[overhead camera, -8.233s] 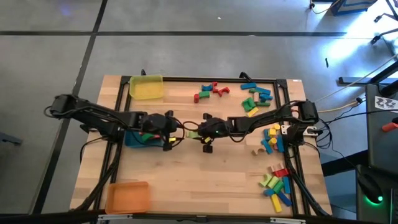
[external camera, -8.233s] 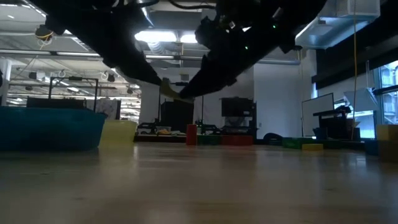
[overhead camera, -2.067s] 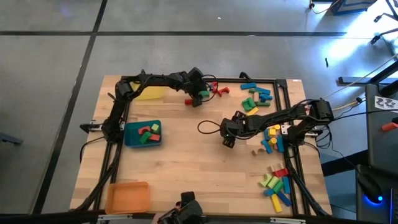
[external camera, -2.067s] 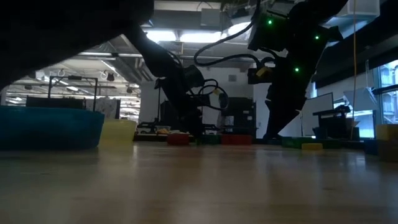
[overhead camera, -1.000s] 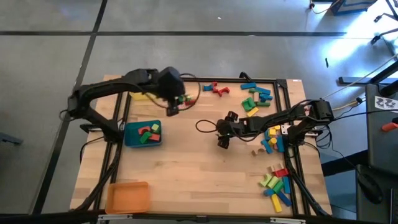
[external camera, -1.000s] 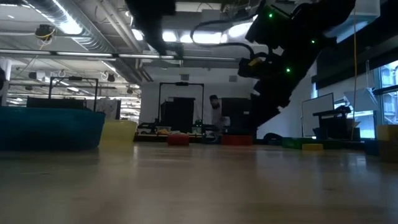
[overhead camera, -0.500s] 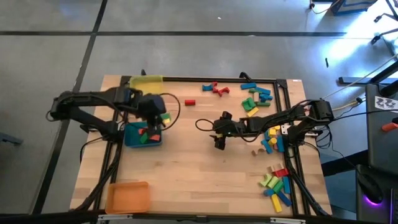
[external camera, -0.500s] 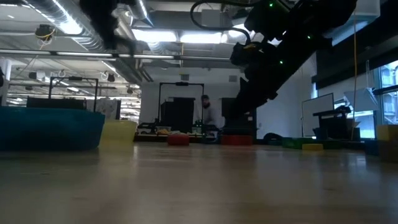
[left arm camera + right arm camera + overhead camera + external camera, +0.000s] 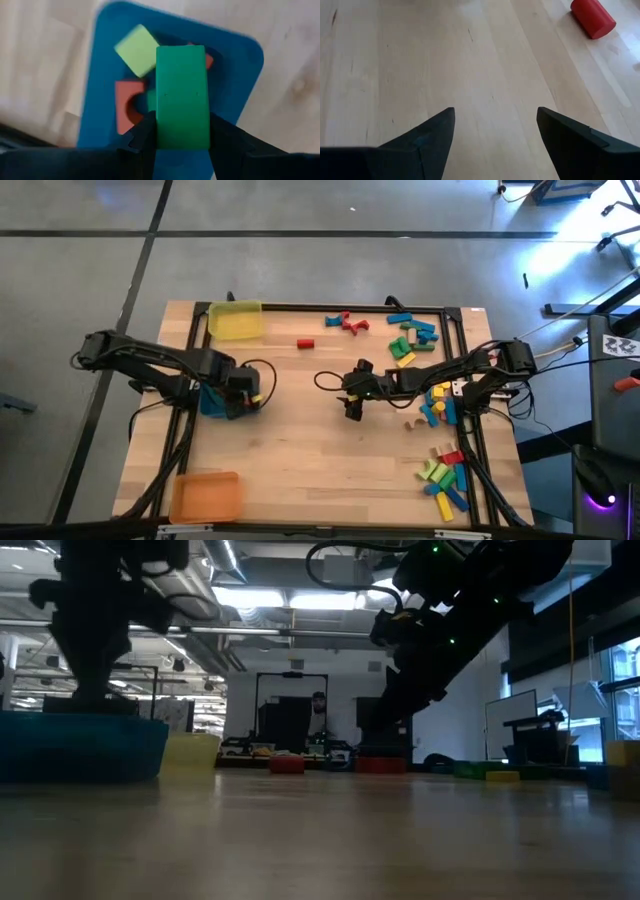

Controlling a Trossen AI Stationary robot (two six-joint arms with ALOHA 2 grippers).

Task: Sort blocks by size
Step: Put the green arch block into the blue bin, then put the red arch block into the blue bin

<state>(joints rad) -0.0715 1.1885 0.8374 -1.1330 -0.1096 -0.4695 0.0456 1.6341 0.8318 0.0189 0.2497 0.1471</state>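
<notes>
Green block between left end effector fingers, above blue tray

The left arm was reaching in from the left edge of the table, elbow bent, with its left gripper pointing straight down and both fingers clamped tight on what it held between them. The right arm stretched in low from the right side toward the middle of the table, and the right gripper just hung there above the wood with its fingers spread wide and nothing between them.
</notes>
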